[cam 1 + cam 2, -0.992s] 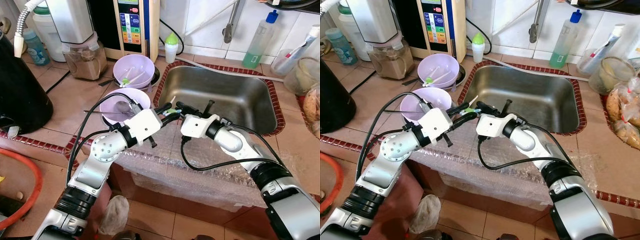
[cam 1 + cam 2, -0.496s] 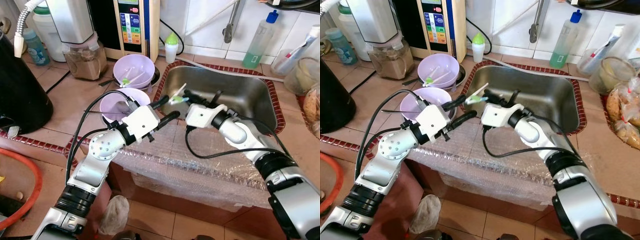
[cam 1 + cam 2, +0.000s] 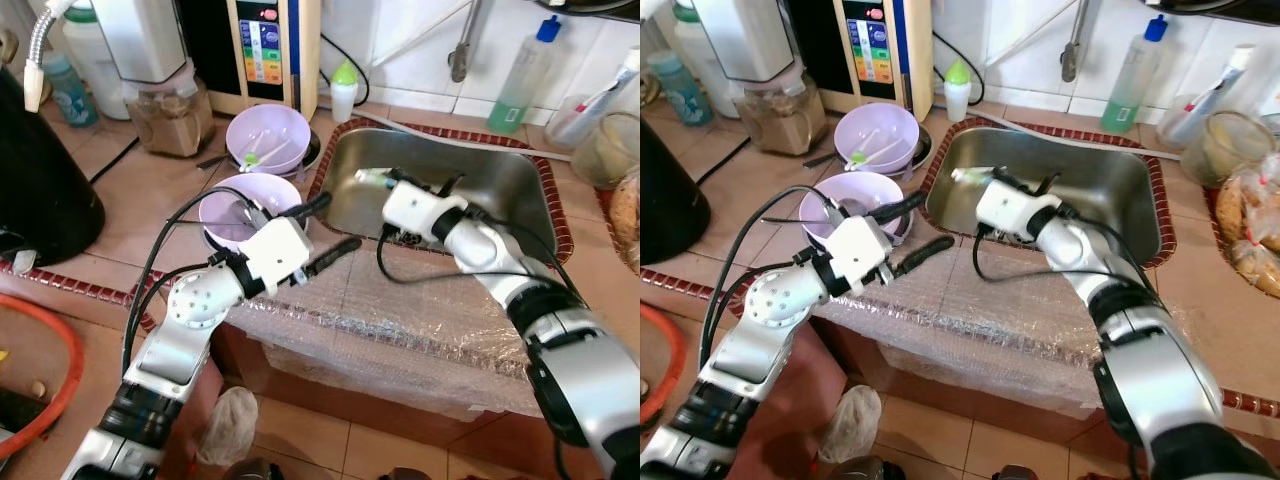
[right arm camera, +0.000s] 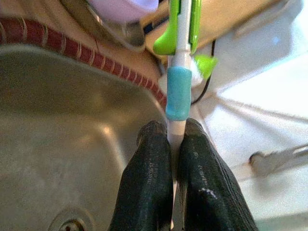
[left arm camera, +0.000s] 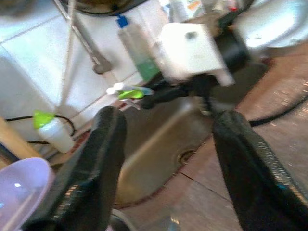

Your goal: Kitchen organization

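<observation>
White plastic utensil with green-blue tip (image 4: 179, 57) pinched in right gripper (image 4: 174, 144) above steel sink (image 3: 500, 200); lower gently before release. Left gripper (image 3: 325, 228) spread, empty, beside lilac bowl (image 3: 225, 210).

The right claw (image 4: 172, 139) carried the green-and-white toothbrush (image 4: 180, 57) away from the left claw (image 3: 325, 228), moving farther out over the sink (image 3: 500, 205). The left claw released it, spread its fingers (image 5: 91, 163) and stayed beside the lilac bowl.
</observation>
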Robot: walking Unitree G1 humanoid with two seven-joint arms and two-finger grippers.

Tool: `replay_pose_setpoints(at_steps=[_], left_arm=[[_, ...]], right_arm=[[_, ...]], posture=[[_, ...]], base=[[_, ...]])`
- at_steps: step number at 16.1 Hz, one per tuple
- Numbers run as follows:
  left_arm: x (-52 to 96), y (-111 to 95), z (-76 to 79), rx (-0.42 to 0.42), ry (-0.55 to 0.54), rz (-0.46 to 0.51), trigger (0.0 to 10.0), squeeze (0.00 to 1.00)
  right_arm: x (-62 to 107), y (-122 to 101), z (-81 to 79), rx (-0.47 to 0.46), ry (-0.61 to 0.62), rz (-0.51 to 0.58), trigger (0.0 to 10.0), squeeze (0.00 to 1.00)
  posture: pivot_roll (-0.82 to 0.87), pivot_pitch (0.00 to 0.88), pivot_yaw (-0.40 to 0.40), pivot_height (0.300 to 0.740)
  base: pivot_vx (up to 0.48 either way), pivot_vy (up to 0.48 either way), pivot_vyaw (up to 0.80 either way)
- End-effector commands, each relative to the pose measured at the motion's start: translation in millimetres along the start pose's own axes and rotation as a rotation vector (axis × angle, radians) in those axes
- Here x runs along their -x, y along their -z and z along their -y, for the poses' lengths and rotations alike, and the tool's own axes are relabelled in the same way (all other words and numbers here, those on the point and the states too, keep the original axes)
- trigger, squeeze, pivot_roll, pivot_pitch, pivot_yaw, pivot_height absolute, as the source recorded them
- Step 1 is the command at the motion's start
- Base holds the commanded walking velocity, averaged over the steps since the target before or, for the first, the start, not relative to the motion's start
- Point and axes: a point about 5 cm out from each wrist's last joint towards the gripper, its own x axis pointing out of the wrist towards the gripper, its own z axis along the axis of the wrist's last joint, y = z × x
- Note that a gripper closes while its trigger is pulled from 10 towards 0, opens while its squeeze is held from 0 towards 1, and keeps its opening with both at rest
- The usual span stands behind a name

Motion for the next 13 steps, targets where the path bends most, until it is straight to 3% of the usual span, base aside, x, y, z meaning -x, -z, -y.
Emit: replay_pose_setpoints(at_steps=[1, 2, 3, 4, 5, 13], left_arm=[[1.9, -2.8, 4.2, -0.006, 0.044, -0.014, 10.0, 1.00], [3.3, -1.4, 5.0, 0.005, 0.052, -0.029, 10.0, 1.00], [4.0, 0.0, 6.6, 0.012, 0.066, -0.043, 10.0, 1.00], [3.7, 0.7, 8.0, 0.013, 0.071, -0.048, 10.0, 1.00], [2.0, 1.3, 7.4, 0.012, 0.076, -0.054, 10.0, 1.00], [-14.8, -0.1, -0.1, -0.004, 0.086, -0.047, 10.0, 1.00]], right_arm=[[-2.4, 2.8, 1.7, -0.019, -0.013, -0.047, 0.0, 0.00], [-3.2, 4.8, -1.0, -0.020, -0.040, -0.076, 0.7, 0.00], [-3.1, 8.0, -5.5, -0.027, -0.081, -0.111, 8.3, 0.00], [-2.3, 10.3, -8.4, -0.031, -0.104, -0.130, 8.3, 0.00], [-1.9, 13.0, -11.2, -0.036, -0.123, -0.159, 10.0, 1.00], [11.8, 32.9, -17.4, -0.055, -0.138, -0.237, 10.0, 1.00]], posture=[[0.07, 0.055, 0.008, 0.740], [0.07, 0.057, 0.007, 0.740], [0.07, 0.062, 0.010, 0.740], [0.06, 0.061, 0.010, 0.740], [0.06, 0.058, 0.011, 0.740], [0.00, 0.000, 0.034, 0.740]], base=[[0.000, 0.000, 0.00], [0.000, 0.000, 0.00], [0.000, 0.000, 0.00], [0.000, 0.000, 0.00], [0.000, 0.000, 0.00], [0.000, 0.000, 0.00]])
